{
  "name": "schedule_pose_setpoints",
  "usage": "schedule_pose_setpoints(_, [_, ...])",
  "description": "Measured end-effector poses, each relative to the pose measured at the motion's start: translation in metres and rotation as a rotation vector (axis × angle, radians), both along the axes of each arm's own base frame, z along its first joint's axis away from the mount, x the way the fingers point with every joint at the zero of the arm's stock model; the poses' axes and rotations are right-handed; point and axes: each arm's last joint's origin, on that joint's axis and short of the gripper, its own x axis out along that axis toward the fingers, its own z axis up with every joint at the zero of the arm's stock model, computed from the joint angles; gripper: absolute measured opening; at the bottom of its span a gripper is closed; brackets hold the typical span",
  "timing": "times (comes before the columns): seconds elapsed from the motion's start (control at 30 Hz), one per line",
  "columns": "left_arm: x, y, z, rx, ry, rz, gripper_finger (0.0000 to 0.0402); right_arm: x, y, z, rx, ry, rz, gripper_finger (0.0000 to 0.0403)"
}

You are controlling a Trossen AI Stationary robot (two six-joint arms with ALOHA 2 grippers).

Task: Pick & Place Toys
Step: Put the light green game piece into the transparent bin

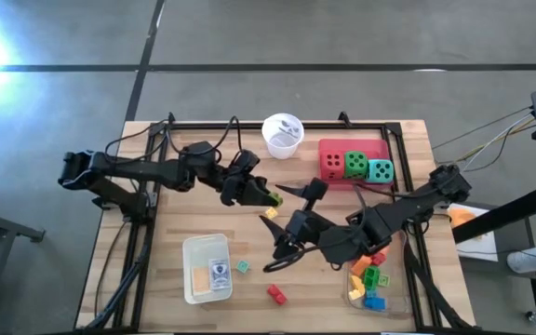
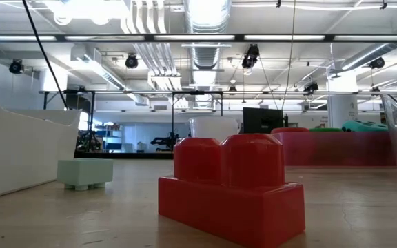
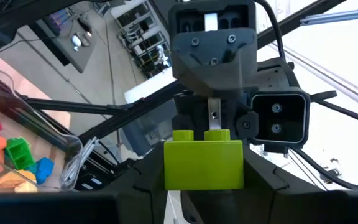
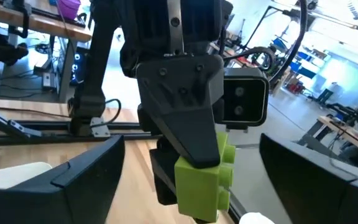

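My left gripper (image 1: 261, 194) reaches out from the table's left, shut on a lime-green brick (image 1: 274, 197) held up over the table's middle. My right gripper (image 1: 285, 226) faces it from the right, open. In the right wrist view its two fingers (image 4: 82, 180) stand wide on either side of the brick (image 4: 205, 183) without touching it. A yellow brick (image 1: 271, 213) lies on the wood under the two grippers. Nearer the front lie a teal brick (image 1: 243, 266) and a red brick (image 1: 276, 295). Neither gripper shows in the low view. My left gripper pinches the lime-green brick by two opposite side faces (image 3: 169, 168) between its two fingers. The fingers run about level, coming from the table's left. The brick sits at their free ends, clear of the table, with its studs (image 4: 227, 163) turned sideways.
A pink tray (image 1: 328, 147) with three dice stands at the back right and a white cup (image 1: 282, 133) at the back middle. A clear tray (image 1: 354, 296) with several bricks is at the front right. A white tray (image 1: 194, 249) with cards is at the front left.
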Motion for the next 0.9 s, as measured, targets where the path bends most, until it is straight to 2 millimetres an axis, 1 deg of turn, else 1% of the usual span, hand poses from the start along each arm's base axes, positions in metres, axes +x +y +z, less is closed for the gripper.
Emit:
schedule_pose_setpoints(0.1, [-0.0001,-0.001,0.0004,0.0,-0.004,-0.004,0.0133,0.0011,-0.001,-0.0004,0.006,-0.004,-0.005,0.0321])
schedule_pose_setpoints(0.4, [-0.0004,-0.0017,0.0018,0.001,-0.02,-0.006,0.0135,0.0033,-0.0059,0.0001,0.014,-0.013,-0.027,0.0157])
schedule_pose_setpoints(0.53, [-0.0003,-0.0013,0.0026,-0.009,-0.025,0.006,0.0136,0.0032,-0.0065,0.0,-0.001,-0.007,-0.043,0.0095])
schedule_pose_setpoints(0.57, [-0.0003,-0.0012,0.0026,-0.012,-0.023,0.005,0.0138,0.0033,-0.0067,0.0,-0.008,-0.002,-0.043,0.0089])
schedule_pose_setpoints(0.67, [-0.0004,-0.0016,0.0025,-0.018,-0.018,-0.006,0.0154,0.0035,-0.0062,0.0,-0.005,0.0,-0.029,0.0089])
schedule_pose_setpoints(0.9, [-0.0007,-0.0026,0.0024,-0.017,-0.018,-0.022,0.0231,0.0041,-0.0058,0.0001,0.015,-0.013,-0.017,0.0087])
